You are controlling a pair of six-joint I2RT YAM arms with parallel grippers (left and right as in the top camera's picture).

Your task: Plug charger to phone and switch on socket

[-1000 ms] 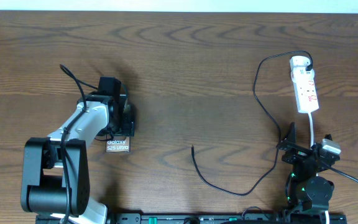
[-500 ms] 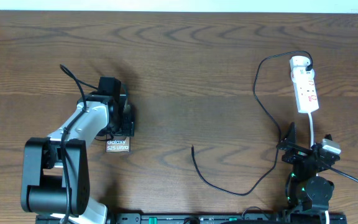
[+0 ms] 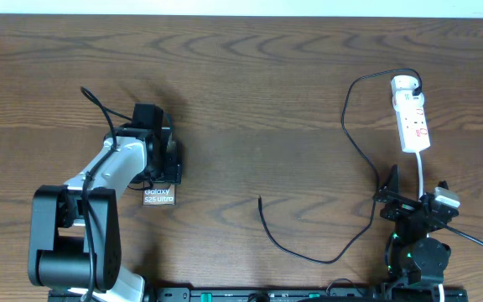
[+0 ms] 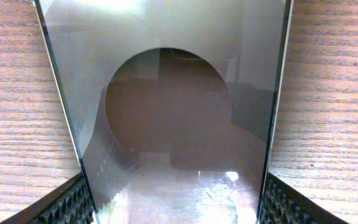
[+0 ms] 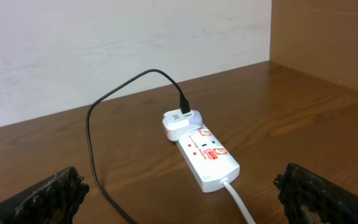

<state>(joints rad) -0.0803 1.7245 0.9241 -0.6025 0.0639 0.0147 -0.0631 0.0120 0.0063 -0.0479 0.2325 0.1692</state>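
Note:
The phone [image 3: 158,197] lies flat at the table's left, its "Galaxy S25 Ultra" end showing below my left gripper [image 3: 162,164]. In the left wrist view the glossy screen [image 4: 166,124] fills the gap, and both pads touch its long edges, so my left gripper [image 4: 176,198] is shut on it. The charger cable [image 3: 325,261] runs from the white adapter [image 3: 404,83] on the socket [image 3: 412,122] down to its free plug tip [image 3: 260,200], which lies loose at mid table. My right gripper [image 3: 416,191] is open and empty below the socket [image 5: 209,155], with the cable [image 5: 91,124] to its left.
The socket's white cord [image 3: 423,172] runs down between my right gripper's fingers toward the front edge. A pale wall stands behind the table in the right wrist view. The wooden table [image 3: 250,101] separates phone and plug tip by a wide stretch.

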